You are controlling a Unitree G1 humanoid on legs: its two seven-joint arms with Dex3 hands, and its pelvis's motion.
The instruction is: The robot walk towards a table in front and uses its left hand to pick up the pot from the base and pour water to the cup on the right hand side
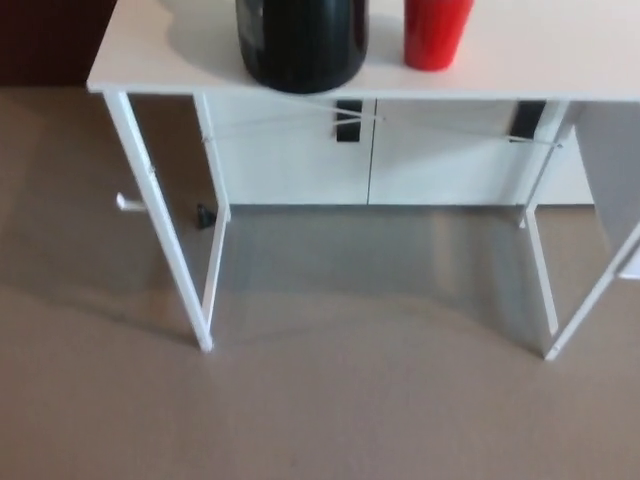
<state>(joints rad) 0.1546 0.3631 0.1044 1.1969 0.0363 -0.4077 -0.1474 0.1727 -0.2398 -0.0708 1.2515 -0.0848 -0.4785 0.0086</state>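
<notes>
Right now neither robot hand appears anywhere in the head view, so whether the fingers are spread or closed cannot be told, and which arm is nearer to the work cannot be read directly.

What does show is the target. At the upper centre of the frame the black pot (302, 45) stands on the white tabletop (150, 55); only its lower body shows, cut off by the top edge, so its handle and spout cannot be made out. Just to the right of it along the top edge, near it with a clear strip of white between, stands the red cup (436, 33), upright, its rim also out of frame.

Both things lie ahead of the robot, beyond a wide stretch of brown floor (320, 400) filling the lower half of the frame. The 2 front legs of the table (165, 235) reach the floor at mid-left and mid-right.

Judged from this, the approach is unfinished: the pot sits slightly left of picture centre, which favours the left arm, while the cup lies on the right-hand side of it, so the pour would travel rightward across that narrow gap.
</notes>
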